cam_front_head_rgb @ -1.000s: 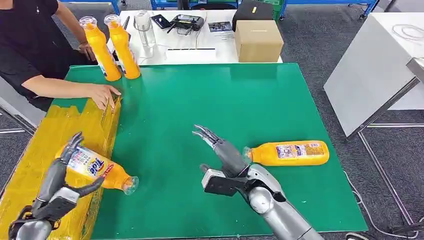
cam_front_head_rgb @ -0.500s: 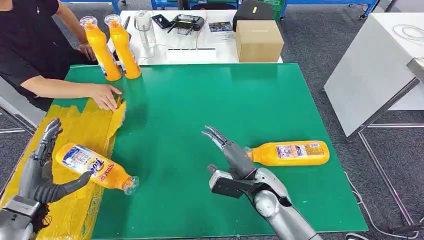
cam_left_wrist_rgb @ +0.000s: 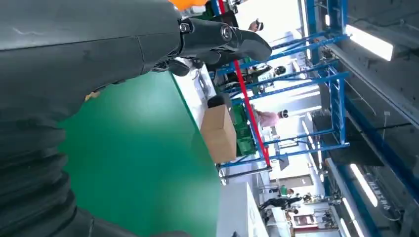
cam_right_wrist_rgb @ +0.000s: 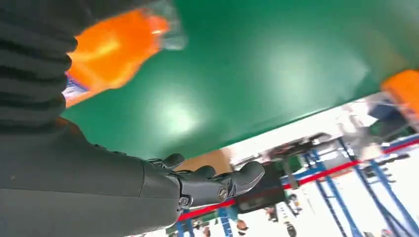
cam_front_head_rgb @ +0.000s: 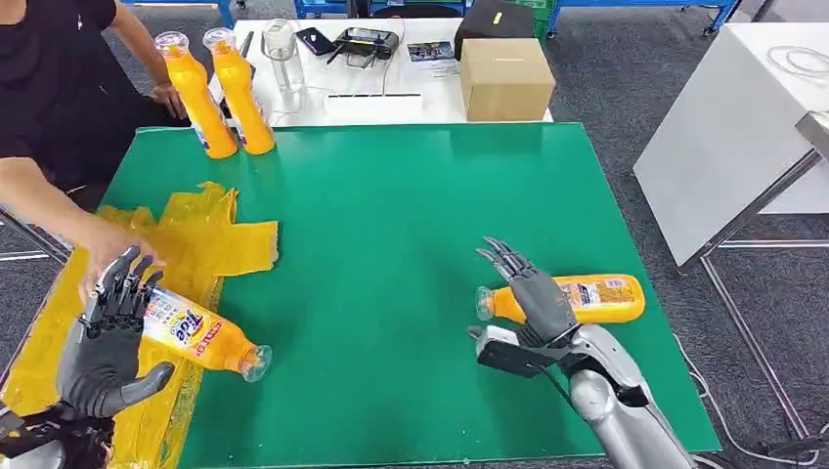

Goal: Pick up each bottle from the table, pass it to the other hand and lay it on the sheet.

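An orange Tide bottle (cam_front_head_rgb: 200,334) lies on the yellow sheet (cam_front_head_rgb: 210,239) at the front left, its clear cap over the green mat. My left hand (cam_front_head_rgb: 106,337) hovers open just behind its base, fingers spread; its dark fingers (cam_left_wrist_rgb: 222,38) hold nothing. A second orange bottle (cam_front_head_rgb: 587,296) lies on its side at the front right. My right hand (cam_front_head_rgb: 528,293) is open over its neck, fingers stretched out. In the right wrist view that bottle (cam_right_wrist_rgb: 111,52) lies beside the right hand's fingers (cam_right_wrist_rgb: 212,185), untouched. Two more orange bottles (cam_front_head_rgb: 217,93) stand upright at the back left.
A person's hand (cam_front_head_rgb: 108,246) reaches in from the left onto the sheet, close to my left hand. A cardboard box (cam_front_head_rgb: 503,78), a clear jar and devices sit on the white table behind the green mat (cam_front_head_rgb: 411,215). A grey table stands to the right.
My left hand moved up, still open; the Tide bottle still lies on the sheet. My right hand moved right to the second bottle's neck. The person's hand shifted nearer, and the sheet's corner spread onto the mat.
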Robot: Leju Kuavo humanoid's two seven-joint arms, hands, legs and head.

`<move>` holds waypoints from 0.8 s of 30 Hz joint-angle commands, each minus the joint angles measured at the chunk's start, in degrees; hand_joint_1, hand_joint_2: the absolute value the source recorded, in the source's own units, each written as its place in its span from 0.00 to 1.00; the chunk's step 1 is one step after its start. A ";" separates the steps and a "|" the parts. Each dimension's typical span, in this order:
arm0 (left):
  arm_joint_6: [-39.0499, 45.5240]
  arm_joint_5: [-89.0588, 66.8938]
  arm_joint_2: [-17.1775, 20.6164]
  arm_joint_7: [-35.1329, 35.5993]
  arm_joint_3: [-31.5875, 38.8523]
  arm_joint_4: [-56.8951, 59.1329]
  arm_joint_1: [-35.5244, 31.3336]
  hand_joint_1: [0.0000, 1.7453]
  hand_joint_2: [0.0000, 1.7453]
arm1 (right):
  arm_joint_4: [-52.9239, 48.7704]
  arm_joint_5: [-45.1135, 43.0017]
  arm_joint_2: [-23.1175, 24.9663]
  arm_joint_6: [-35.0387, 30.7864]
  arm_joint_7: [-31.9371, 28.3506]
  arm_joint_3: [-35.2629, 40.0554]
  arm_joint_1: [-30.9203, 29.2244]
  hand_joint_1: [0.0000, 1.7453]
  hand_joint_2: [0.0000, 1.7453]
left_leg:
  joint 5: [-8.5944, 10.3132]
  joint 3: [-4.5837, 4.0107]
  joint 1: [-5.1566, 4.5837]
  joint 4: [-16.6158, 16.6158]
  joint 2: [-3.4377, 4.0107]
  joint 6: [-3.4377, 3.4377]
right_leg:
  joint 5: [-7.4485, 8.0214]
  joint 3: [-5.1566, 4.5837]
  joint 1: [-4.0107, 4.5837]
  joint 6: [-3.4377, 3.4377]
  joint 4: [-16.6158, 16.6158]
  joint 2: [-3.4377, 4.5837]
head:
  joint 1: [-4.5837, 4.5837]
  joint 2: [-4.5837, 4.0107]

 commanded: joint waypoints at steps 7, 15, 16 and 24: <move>-1.87 4.59 1.20 1.62 0.60 4.18 -1.32 0.00 1.00 | 3.10 -0.58 -7.22 6.13 1.36 -5.68 -0.63 0.00 1.00 | 0.00 0.04 -0.04 -0.04 0.06 0.04 | 0.01 0.02 -0.04 0.01 0.00 0.05 | 0.00 0.00; -3.33 5.48 1.30 2.19 1.87 4.30 -0.79 0.00 1.00 | 1.38 -3.00 -11.64 7.47 2.33 -7.39 1.75 0.00 1.00 | -0.05 0.20 -0.08 -0.05 -0.04 0.09 | -0.09 0.25 -0.04 0.00 -0.03 -0.03 | 0.00 0.00; -3.33 5.48 1.30 2.19 1.87 4.30 -0.79 0.00 1.00 | 1.38 -3.00 -11.64 7.47 2.33 -7.39 1.75 0.00 1.00 | 0.01 0.07 -0.08 -0.04 -0.05 0.07 | -0.04 0.12 -0.03 0.00 -0.02 -0.06 | 0.00 0.00; -3.48 5.70 1.37 2.38 1.70 4.63 -1.04 0.00 1.00 | 2.00 -3.40 -12.03 8.02 3.12 -7.52 1.41 0.00 1.00 | 0.01 0.10 -0.07 -0.07 -0.01 0.07 | -0.02 0.12 -0.03 -0.01 -0.04 -0.01 | 0.00 0.00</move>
